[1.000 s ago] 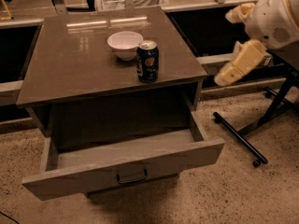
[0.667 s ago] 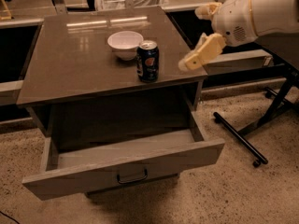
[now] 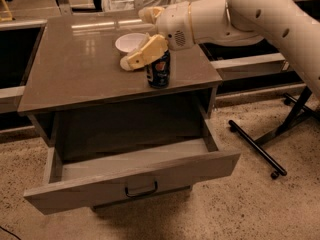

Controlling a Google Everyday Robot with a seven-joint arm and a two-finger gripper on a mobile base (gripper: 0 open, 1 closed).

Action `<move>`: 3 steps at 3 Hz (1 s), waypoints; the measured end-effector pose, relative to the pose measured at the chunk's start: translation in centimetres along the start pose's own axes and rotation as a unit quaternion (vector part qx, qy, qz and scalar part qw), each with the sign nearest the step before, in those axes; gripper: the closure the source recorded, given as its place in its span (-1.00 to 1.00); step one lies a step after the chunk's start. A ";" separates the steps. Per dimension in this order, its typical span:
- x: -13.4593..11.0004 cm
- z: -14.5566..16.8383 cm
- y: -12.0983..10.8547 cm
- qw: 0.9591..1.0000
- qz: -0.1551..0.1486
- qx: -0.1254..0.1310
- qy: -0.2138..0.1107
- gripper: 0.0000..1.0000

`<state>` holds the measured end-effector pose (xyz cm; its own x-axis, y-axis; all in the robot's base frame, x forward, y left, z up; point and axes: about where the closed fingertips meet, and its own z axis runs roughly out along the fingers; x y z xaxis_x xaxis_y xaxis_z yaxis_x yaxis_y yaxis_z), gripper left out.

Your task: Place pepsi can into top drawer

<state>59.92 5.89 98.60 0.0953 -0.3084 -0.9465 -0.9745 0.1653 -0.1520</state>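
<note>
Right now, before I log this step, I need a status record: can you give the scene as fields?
gripper: open, above the cabinet top, at the can's top
pepsi can: upright on cabinet top, near front edge
top drawer: pulled open, nothing seen inside
white bowl: behind the can
can in drawer: not yet

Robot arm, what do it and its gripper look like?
The arm is a thick, rounded, off-white tube with small dark holes along its side and a dotted vent near the wrist. The gripper, above the tabletop by the pepsi can, has pale yellow, tapered fingers.
</note>
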 end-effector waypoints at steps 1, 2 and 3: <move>0.0 0.3 0.0 1.000 0.000 -0.001 -0.001 -1.00; 1.2 -0.4 -0.3 1.000 0.003 0.020 0.000 -1.00; 4.1 -2.1 -1.3 0.999 0.010 0.052 0.007 -1.00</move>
<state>61.11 2.49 95.52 0.0716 -0.3176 -0.9455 -0.9496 0.2683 -0.1621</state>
